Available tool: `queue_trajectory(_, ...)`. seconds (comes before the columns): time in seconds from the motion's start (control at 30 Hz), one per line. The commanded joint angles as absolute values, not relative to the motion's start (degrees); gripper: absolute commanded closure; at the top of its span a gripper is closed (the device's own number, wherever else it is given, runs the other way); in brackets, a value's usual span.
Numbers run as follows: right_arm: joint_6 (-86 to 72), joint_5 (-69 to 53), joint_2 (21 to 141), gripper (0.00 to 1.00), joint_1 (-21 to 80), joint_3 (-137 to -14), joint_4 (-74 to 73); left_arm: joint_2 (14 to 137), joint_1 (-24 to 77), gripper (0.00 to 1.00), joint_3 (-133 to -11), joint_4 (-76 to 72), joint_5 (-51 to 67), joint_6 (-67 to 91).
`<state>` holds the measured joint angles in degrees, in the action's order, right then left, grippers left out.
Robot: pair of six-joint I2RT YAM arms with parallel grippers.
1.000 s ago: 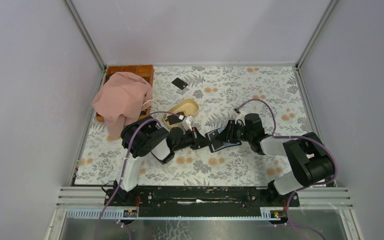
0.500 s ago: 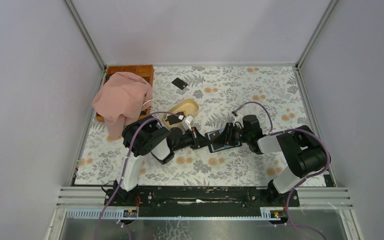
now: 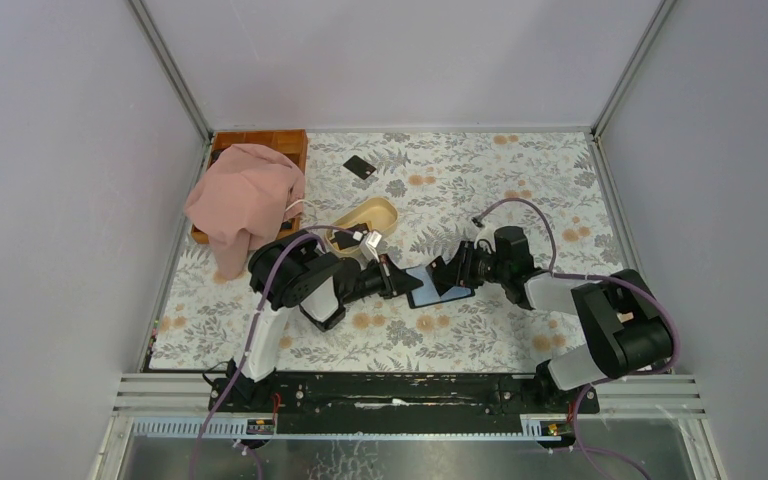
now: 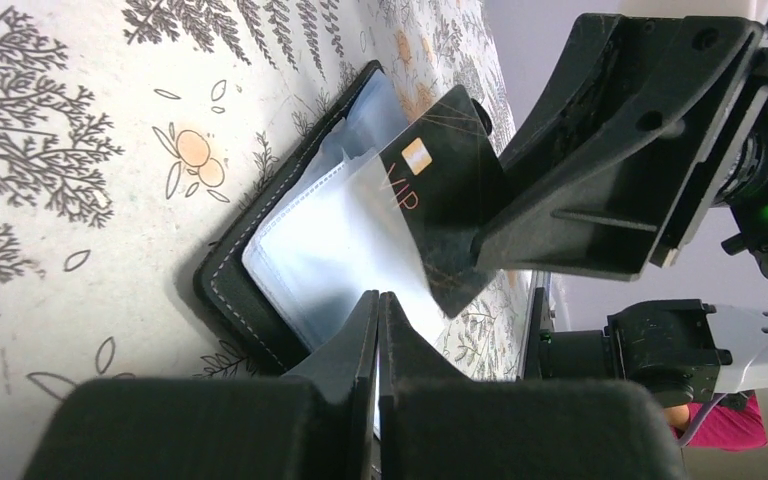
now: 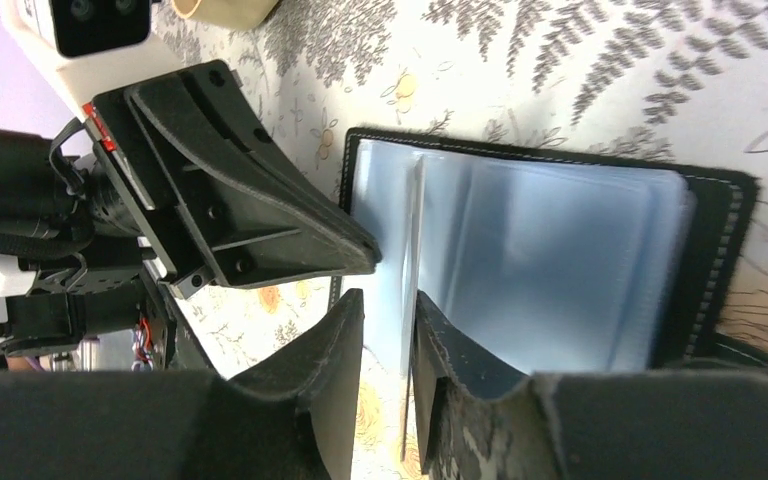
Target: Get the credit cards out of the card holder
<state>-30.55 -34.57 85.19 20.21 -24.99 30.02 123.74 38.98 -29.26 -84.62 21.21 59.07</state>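
Overhead, the card holder (image 3: 426,291) lies open on the table between my grippers. My left gripper (image 3: 400,283) is at its left edge and my right gripper (image 3: 443,275) at its right. One loose card (image 3: 360,166) lies well beyond the holder, past the dish (image 3: 387,208). Only this view shows that card already out.

Left wrist: my left fingers (image 4: 345,350) are pressed together on a clear sleeve (image 4: 345,235) of the holder, which I judge anchors it against the other arm's pull. A credit card (image 4: 435,185) with a gold chip stands tilted, partly out of the sleeves, its far end hidden behind my right finger. From overhead none of this is legible.

Right wrist: my right jaws stand narrowly apart with the card's thin edge between them. The gap is wider than the card, so I judge it not clamped. Whether the remaining sleeves hold more cards, I cannot tell.
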Motion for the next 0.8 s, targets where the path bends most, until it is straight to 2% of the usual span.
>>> queue_trajectory(0.0, -29.34, -34.75, 83.14, 0.70, 18.06, -24.94, 29.47, 126.50, 37.60, 1.00, -26.79, -80.44, 20.87, 57.66)
queue_trajectory(0.1, -29.38, -34.27, 82.39, 0.76, 17.23, -24.41, 29.21, 126.47, 37.15, 1.00, -26.39, -80.90, 21.09, 57.66)
queue_trajectory(0.27, -28.83, -33.82, 82.32, 0.97, 17.23, -24.48, 28.40, 126.20, 36.92, 1.00, -26.37, -81.29, 21.74, 57.74)
queue_trajectory(0.4, -28.09, -33.03, 79.54, 1.00, 17.22, -24.43, 26.93, 123.98, 37.00, 0.99, -25.84, -80.76, 22.27, 57.15)
queue_trajectory(0.5, -26.37, -31.85, 74.48, 1.00, 17.18, -24.49, 23.08, 120.11, 37.08, 0.76, -24.40, -81.25, 23.29, 56.20)
queue_trajectory(0.57, -24.93, -30.98, 69.94, 1.00, 17.23, -24.75, 18.96, 116.48, 37.09, 0.49, -23.65, -80.98, 24.43, 55.43)
queue_trajectory(0.6, -24.17, -30.72, 67.77, 1.00, 17.20, -24.95, 16.73, 114.60, 37.09, 0.40, -23.53, -80.27, 25.11, 54.91)
queue_trajectory(0.67, -22.80, -31.79, 63.62, 1.00, 17.20, -25.30, 12.70, 110.03, 37.09, 0.34, -23.49, -78.47, 26.94, 53.85)
queue_trajectory(0.77, -21.52, -38.32, 59.94, 1.00, 17.23, -26.07, 7.89, 104.84, 37.07, 0.35, -24.24, -76.40, 30.99, 52.22)
